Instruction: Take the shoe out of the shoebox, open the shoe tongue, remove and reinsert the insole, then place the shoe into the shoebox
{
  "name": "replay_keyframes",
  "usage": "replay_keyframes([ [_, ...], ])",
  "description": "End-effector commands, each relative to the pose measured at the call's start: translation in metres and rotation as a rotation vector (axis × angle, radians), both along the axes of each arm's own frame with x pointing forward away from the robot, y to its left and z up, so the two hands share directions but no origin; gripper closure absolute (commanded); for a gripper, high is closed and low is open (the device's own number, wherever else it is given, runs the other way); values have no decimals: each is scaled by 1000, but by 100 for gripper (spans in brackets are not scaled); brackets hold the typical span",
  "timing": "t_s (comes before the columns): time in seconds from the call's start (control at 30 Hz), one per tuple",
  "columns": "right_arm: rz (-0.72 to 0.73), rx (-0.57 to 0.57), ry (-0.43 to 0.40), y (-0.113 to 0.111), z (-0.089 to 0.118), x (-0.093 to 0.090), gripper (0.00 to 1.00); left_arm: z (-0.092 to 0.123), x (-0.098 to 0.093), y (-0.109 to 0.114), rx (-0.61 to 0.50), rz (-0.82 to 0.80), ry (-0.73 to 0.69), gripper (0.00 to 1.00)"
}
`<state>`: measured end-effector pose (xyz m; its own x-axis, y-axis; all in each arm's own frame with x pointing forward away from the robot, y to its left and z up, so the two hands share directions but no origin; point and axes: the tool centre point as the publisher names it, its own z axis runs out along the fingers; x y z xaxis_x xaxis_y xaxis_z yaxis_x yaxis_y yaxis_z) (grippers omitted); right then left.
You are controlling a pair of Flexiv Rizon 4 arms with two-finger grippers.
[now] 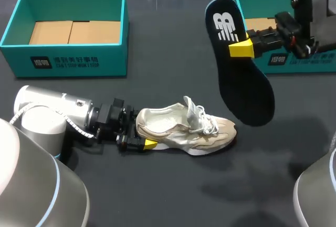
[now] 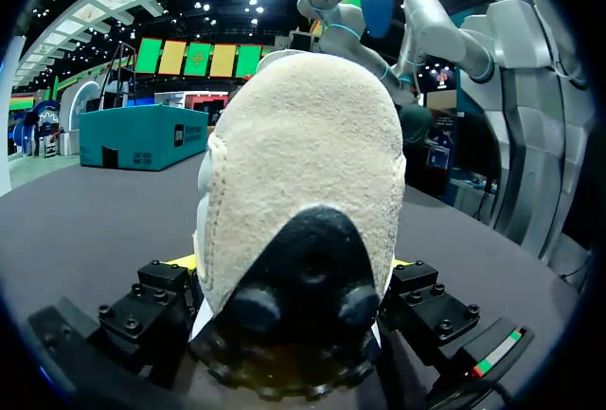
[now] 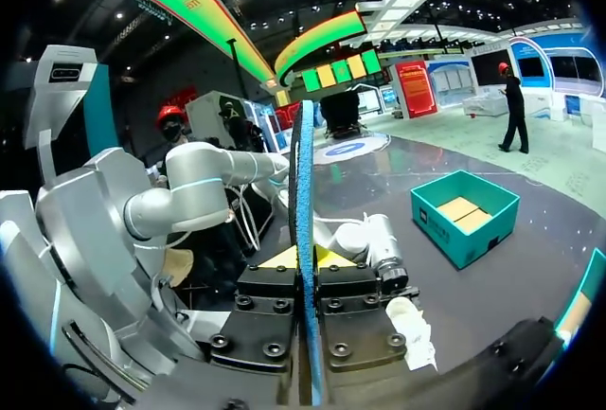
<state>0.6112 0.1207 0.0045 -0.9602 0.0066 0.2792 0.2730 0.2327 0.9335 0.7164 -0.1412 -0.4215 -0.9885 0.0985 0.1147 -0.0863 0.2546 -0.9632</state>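
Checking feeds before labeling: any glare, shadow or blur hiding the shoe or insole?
Head view: shoe and insole sharp; small light glints on the table, faint shadows. Left wrist view: shoe heel fills the frame, close and slightly soft. Right wrist view: insole edge-on, strong fisheye bending.

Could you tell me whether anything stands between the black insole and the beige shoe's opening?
Nothing visible does. The flat black insole hangs in the right gripper, open air between it and the beige fabric shoe. The shoe's white tongue stands up; the left gripper clamps only the heel.
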Motion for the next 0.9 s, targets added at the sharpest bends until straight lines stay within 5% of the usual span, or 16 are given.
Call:
replay_keyframes([
  [0.03, -109, -5, -37, -15, 4, -24, 100, -1, 0, 0, 1, 0, 0, 100],
  [0.57, -95, 83, 38, -17, 3, -52, 100, -1, 0, 0, 1, 0, 0, 100],
  [0.9, -95, 83, 38, -17, 3, -52, 100, -1, 0, 0, 1, 0, 0, 100],
])
